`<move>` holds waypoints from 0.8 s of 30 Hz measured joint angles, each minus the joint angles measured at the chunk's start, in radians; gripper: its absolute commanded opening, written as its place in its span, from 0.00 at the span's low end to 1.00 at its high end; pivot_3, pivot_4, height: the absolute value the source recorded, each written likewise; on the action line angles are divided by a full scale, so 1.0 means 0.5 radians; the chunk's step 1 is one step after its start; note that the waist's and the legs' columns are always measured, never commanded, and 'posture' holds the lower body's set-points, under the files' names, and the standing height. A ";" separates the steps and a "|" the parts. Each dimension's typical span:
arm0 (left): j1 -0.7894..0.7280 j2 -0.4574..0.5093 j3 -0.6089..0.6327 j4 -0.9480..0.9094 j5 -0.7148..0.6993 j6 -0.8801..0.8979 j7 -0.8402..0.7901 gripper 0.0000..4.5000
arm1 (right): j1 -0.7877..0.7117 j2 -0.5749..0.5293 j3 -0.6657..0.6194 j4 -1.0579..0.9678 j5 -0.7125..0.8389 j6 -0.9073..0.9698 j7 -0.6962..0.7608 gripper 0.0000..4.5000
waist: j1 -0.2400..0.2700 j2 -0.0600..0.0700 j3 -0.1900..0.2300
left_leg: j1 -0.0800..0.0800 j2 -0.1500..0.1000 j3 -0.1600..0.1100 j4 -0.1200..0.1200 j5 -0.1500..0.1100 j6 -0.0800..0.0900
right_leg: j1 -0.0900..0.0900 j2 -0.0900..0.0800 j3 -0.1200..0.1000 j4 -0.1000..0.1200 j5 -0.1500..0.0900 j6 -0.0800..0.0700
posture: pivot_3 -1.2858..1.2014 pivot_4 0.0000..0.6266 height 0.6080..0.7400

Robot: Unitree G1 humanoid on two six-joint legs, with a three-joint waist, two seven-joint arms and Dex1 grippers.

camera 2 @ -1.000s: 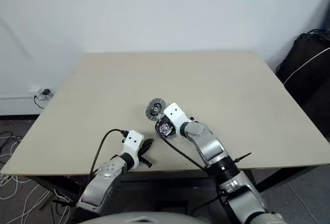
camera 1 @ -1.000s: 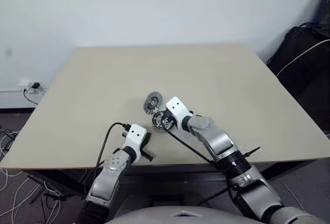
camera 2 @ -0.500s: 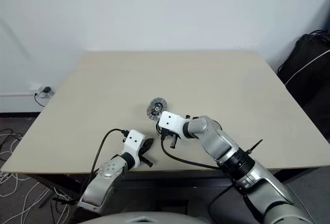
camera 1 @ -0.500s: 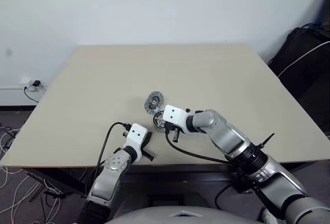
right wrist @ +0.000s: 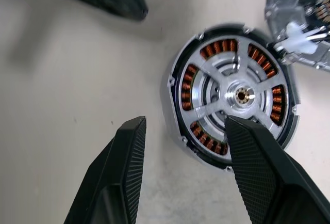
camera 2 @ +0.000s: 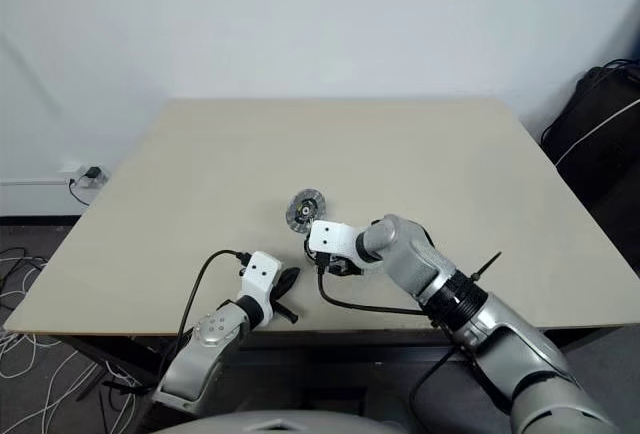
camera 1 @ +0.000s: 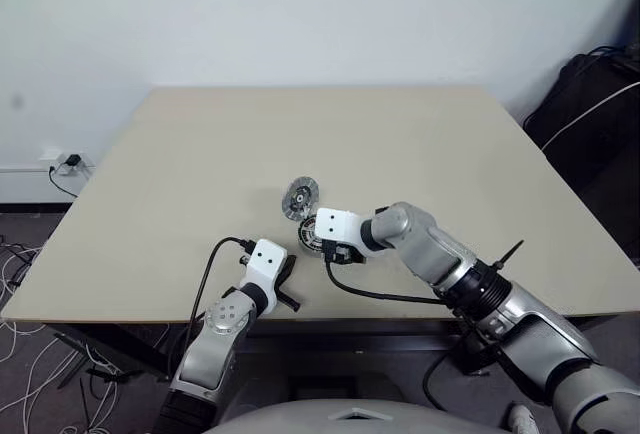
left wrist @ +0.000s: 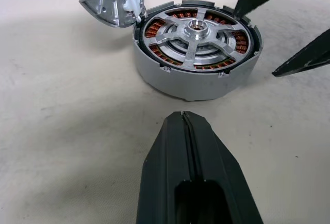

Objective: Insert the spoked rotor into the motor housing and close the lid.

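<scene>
Round silvery motor housing (right wrist: 234,96) with copper coils, spoked rotor seated: right fingers (right wrist: 255,167) apart over its edge; left fingers (left wrist: 192,175) together, nearby.

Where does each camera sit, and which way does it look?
Left and right eye views: on the head, looking forward and down at the table; both arms show.
Left wrist view: low over the table, facing the motor housing; the shut left tool rises below it.
Right wrist view: above the housing, looking down; the right tool stands open.
Shared: the housing with the spoked rotor in it, and the lid beside it.
</scene>
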 measured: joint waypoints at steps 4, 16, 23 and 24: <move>0.005 -0.002 0.003 0.004 -0.001 -0.018 0.012 0.00 | -0.005 -0.018 0.042 0.076 -0.072 -0.045 0.061 0.57 | 0.002 0.000 0.000 | -0.001 0.000 0.000 0.000 0.000 0.000 | -0.001 0.000 0.000 0.000 0.000 0.000 | 0.52 0.00 1.00; 0.009 -0.035 0.008 0.018 -0.003 -0.035 0.027 0.00 | -0.054 0.011 0.119 0.148 -0.284 -0.185 0.171 0.57 | 0.003 0.000 0.000 | -0.001 0.000 0.000 0.000 0.001 -0.002 | -0.001 0.000 0.000 0.000 0.000 0.000 | 0.52 0.00 1.00; 0.010 -0.044 0.009 0.024 -0.003 -0.040 0.045 0.00 | -0.078 0.054 0.144 0.207 -0.377 -0.264 0.220 0.57 | 0.002 0.000 0.000 | 0.000 0.000 0.000 0.000 0.001 -0.002 | -0.001 0.000 0.000 0.001 0.000 0.000 | 0.52 0.00 1.00; 0.010 -0.046 0.009 0.029 -0.003 -0.041 0.049 0.00 | -0.086 0.061 0.145 0.224 -0.389 -0.274 0.223 0.57 | 0.003 0.000 0.000 | 0.000 0.000 0.000 0.000 0.001 -0.002 | -0.001 0.000 0.000 0.001 0.000 0.000 | 0.52 0.00 1.00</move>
